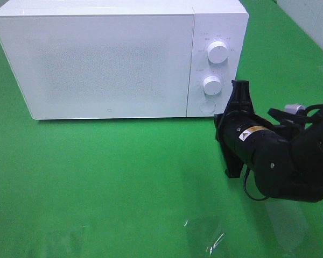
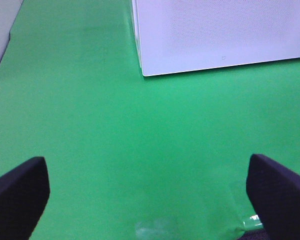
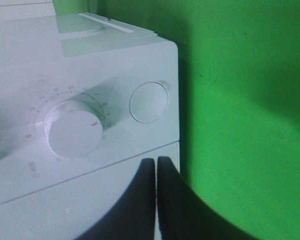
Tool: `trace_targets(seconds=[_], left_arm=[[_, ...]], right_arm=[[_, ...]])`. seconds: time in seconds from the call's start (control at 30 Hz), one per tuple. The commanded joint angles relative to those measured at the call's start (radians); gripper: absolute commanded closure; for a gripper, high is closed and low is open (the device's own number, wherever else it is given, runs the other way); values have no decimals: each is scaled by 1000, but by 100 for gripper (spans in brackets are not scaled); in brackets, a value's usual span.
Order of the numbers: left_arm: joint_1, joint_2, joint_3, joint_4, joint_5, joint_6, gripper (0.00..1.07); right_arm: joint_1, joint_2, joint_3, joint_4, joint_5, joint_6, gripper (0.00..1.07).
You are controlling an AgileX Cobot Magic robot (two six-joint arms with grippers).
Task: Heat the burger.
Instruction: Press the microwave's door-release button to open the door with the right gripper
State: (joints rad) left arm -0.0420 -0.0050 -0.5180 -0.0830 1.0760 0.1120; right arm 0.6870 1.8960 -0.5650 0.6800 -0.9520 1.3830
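Burger unseen, handling unjudged; right gripper [image 1: 240,86], pinched together, sits at 4 o'clock of microwave [image 1: 107,64] button [image 1: 207,106]; left gripper [image 2: 147,167] gapes.

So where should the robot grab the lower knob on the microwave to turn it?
Pinch the lower knob by its round rim, coming at the microwave front-on. It's a stubby disc sticking out of the panel. The right end effector is shut, so open it first.

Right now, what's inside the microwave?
Cannot tell. The microwave door is shut and nothing shows through its white front. No burger appears in any view. The right gripper, shut, is near the round button.
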Motion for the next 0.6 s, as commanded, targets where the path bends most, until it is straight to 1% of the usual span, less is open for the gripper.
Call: trace_targets(seconds=[0.03, 0.1, 0.2, 0.33, 0.5, 0.6], left_arm=[[2, -5, 0, -4, -6, -3, 7], [2, -5, 0, -4, -6, -3, 7], [2, -5, 0, -4, -6, -3, 7], [2, -5, 0, -4, -6, -3, 7], [2, -5, 0, -4, -6, -3, 7], [2, -5, 0, -4, -6, -3, 7]], right_arm=[[-34, 12, -25, -31, 15, -27, 107], [-69, 43, -68, -66, 53, -27, 107], [-74, 54, -77, -74, 54, -27, 107], [-91, 111, -147, -87, 73, -24, 107], [-107, 142, -177, -110, 75, -21, 107], [-127, 171, -215, -130, 77, -18, 107]])
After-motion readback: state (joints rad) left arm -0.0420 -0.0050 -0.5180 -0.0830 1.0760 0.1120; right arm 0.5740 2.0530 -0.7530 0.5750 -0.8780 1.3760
